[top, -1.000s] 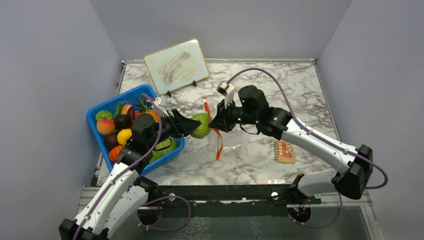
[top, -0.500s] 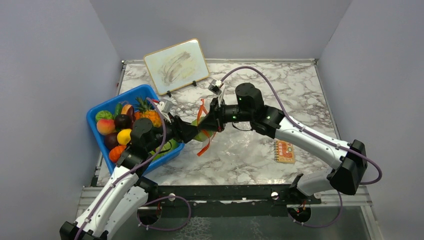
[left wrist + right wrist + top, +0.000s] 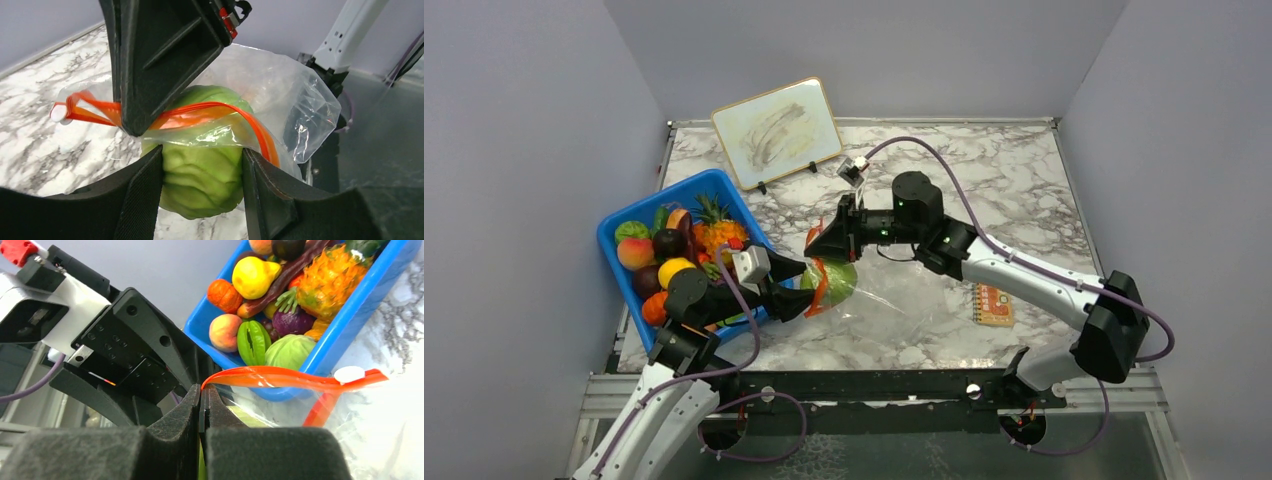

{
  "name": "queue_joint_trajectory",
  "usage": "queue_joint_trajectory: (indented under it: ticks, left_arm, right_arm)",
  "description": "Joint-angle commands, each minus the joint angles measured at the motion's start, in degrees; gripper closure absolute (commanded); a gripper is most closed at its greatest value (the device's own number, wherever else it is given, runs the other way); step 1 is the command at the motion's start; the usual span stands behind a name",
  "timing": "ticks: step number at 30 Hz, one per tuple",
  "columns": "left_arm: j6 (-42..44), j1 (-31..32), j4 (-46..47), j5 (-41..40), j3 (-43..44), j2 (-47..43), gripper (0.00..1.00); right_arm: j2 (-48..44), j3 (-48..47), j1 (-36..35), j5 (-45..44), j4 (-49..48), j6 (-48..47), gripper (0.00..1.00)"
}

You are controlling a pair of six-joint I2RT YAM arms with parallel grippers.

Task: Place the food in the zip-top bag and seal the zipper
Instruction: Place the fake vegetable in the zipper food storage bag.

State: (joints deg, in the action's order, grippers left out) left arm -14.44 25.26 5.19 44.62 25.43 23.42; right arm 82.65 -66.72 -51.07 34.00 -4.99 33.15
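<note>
**Bag drawn over the first item.** Within the last second the zip-top bag (image 3: pixel 280 90) had been drawn over the green food (image 3: pixel 202 185). The food now sat half inside the bag's mouth, just beside the blue tub (image 3: pixel 357 307), and insertion was judged nearly complete. Left gripper (image 3: pixel 201 155): spread to the food's width, clamping it. Right gripper (image 3: pixel 202 392): pressed together, pinching the zipper (image 3: pixel 280 377) near the tub.

Clear, crinkly, glossy plastic bag (image 3: pixel 299 95); smooth, polished marble-look table (image 3: pixel 994 165).
</note>
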Motion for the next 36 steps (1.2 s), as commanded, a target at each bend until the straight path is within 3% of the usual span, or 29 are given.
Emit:
queue_joint_trajectory:
  ticks: [1, 9, 24, 30, 34, 36]
  left_arm:
    - [13.9, 0.3, -2.8, 3.6, 2.3, -0.5, 1.00]
    - [25.6, 0.4, -2.6, 4.4, 4.5, 4.3, 1.00]
    - [26.3, 0.9, 3.4, 3.0, 2.8, 9.5, 1.00]
    - [15.9, 0.9, 9.7, 0.8, 2.5, 11.3, 1.00]
    - [1.7, 0.9, 9.7, -6.7, 3.0, 8.9, 1.00]
    - [-7.6, 0.9, 8.7, -12.4, 3.3, 7.2, 0.93]
  right_arm:
    - [2.2, 2.3, -0.6, 5.2, -8.1, 4.7, 0.99]
    - [2.7, 4.2, -1.7, 6.9, -11.7, 6.6, 0.99]
    - [6.5, 5.9, -2.2, 10.0, -24.5, 13.8, 0.99]
    - [7.4, 5.7, -2.4, 9.0, -28.1, 16.2, 0.99]
    - [7.0, 5.2, -2.4, 7.6, -28.4, 16.0, 0.99]
    - [7.0, 4.6, -2.4, 7.3, -28.2, 15.6, 0.99]
